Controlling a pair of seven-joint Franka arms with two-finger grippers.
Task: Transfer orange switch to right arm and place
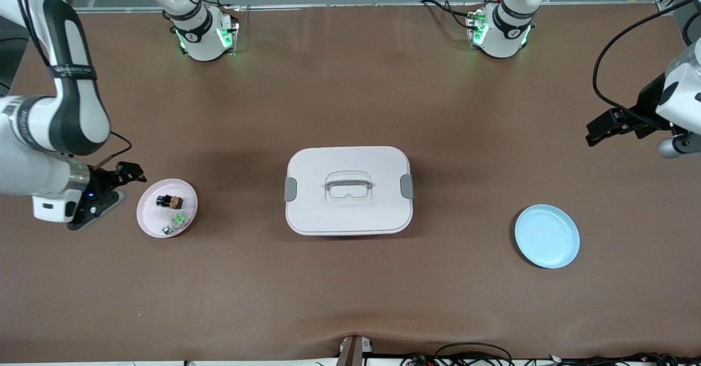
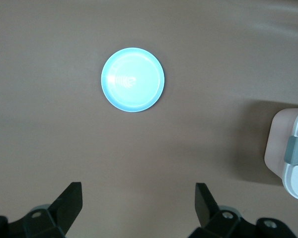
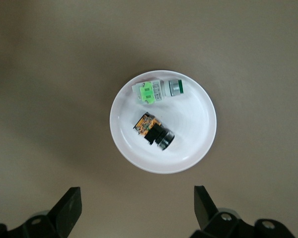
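The orange switch (image 3: pixel 153 130), light, rigid and stubby, lies in the pink plate (image 1: pixel 150 223) at frame left; grip its black flanks. Left claw (image 2: pixel 139 208) and right claw (image 3: pixel 137 208) hover released.

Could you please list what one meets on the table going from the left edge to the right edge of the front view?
Right end effector → pink plate holding the orange switch and a green-and-white part → white lidded box → blue plate → left end effector.

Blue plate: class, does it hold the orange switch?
No, the blue plate is bare; the orange switch lies on the pink plate.
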